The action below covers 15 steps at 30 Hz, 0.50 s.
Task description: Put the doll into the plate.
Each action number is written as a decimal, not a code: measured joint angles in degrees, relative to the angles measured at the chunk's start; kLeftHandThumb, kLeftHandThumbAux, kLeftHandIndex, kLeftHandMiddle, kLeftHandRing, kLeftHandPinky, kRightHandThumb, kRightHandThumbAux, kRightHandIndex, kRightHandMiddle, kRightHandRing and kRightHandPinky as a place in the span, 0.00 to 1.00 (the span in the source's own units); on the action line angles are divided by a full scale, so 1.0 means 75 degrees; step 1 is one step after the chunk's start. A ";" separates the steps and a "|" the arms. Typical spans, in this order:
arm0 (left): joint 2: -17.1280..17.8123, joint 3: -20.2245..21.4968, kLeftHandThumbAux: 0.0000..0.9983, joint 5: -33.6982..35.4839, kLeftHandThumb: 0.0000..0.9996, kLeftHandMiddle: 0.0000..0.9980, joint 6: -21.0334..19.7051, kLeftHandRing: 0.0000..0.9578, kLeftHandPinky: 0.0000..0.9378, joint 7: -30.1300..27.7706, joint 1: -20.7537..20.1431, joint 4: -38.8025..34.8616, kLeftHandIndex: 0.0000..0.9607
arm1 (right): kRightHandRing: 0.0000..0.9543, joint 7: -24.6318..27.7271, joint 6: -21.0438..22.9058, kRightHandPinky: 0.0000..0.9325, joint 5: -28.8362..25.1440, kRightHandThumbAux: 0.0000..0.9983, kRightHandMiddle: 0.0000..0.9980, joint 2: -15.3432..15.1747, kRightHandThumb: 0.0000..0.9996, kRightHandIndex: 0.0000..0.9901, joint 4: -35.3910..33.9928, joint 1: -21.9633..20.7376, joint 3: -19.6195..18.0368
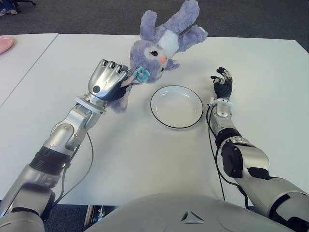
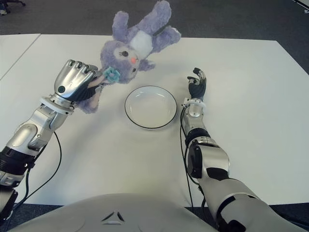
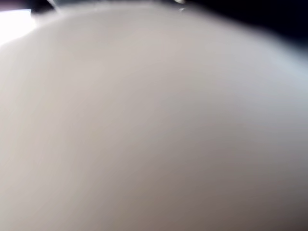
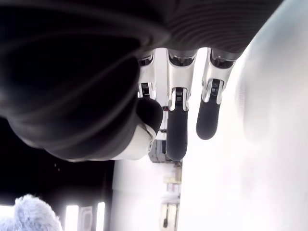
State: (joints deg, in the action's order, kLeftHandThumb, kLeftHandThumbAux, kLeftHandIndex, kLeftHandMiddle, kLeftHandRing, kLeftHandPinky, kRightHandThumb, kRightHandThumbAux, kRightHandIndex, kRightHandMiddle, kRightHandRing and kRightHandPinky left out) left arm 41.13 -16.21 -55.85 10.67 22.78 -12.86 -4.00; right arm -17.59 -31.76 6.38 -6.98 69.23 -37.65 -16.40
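left wrist view: blurred blank | doll [image 1: 161,41] ear hidden in left hand [image 1: 107,77]

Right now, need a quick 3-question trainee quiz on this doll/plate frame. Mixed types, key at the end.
1. True or false: the doll already lies in the plate.
2. Which hand grips the doll? A) left hand B) right hand C) neither
3. Fill in: the right hand shows beside the plate on its ____ side, holding nothing.

Key:
1. False: the plate is empty, and the doll is behind it on its left.
2. A
3. right
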 measured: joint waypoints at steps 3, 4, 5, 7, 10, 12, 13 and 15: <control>-0.0016 0.0000 0.75 0.0001 0.72 0.87 0.0151 0.91 0.93 0.0119 0.0000 0.0019 0.84 | 0.37 0.0000 -0.0006 0.26 -0.0001 0.87 0.21 0.0003 0.93 0.22 0.0000 0.0000 -0.0010; -0.0021 0.0000 0.75 0.0001 0.72 0.87 0.0219 0.91 0.93 0.0148 0.0000 0.0025 0.84 | 0.37 0.0000 -0.0008 0.26 -0.0001 0.87 0.21 0.0004 0.93 0.22 0.0000 0.0000 -0.0013; -0.0027 0.0000 0.75 0.0007 0.72 0.87 0.0300 0.91 0.94 0.0168 0.0000 0.0030 0.84 | 0.37 0.0000 -0.0010 0.26 -0.0001 0.86 0.21 0.0004 0.93 0.22 0.0000 0.0000 -0.0016; -0.0035 -0.0001 0.75 0.0027 0.72 0.88 0.0475 0.91 0.93 0.0181 0.0000 0.0036 0.84 | 0.36 0.0000 -0.0011 0.24 -0.0002 0.87 0.21 0.0006 0.93 0.23 0.0000 0.0000 -0.0019; -0.0037 -0.0001 0.76 0.0201 0.71 0.88 0.0789 0.91 0.93 0.0158 0.0008 0.0033 0.84 | 0.34 0.0000 -0.0011 0.26 -0.0002 0.87 0.21 0.0007 0.93 0.23 0.0000 0.0000 -0.0022; -0.0037 -0.0002 0.76 0.0383 0.70 0.88 0.0986 0.91 0.93 0.0055 0.0026 -0.0002 0.84 | 0.33 0.0000 -0.0012 0.28 -0.0002 0.87 0.21 0.0009 0.93 0.24 0.0000 0.0000 -0.0022; -0.0037 -0.0005 0.76 0.0505 0.70 0.88 0.1091 0.91 0.93 -0.0039 0.0053 -0.0040 0.83 | 0.33 0.0000 -0.0012 0.28 -0.0002 0.87 0.21 0.0013 0.93 0.24 0.0000 0.0000 -0.0022; -0.0043 -0.0022 0.76 0.0687 0.69 0.88 0.1271 0.91 0.93 -0.0219 0.0105 -0.0092 0.83 | 0.32 0.0000 -0.0013 0.29 -0.0002 0.88 0.20 0.0017 0.93 0.23 0.0000 0.0000 -0.0022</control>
State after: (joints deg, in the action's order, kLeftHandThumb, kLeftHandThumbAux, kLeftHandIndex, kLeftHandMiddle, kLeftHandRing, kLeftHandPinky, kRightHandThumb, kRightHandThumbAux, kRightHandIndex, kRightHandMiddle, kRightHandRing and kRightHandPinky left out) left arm 40.81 -16.37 -50.69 20.20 21.13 -12.07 -4.69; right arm -17.59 -31.86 6.37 -6.85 69.23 -37.65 -16.56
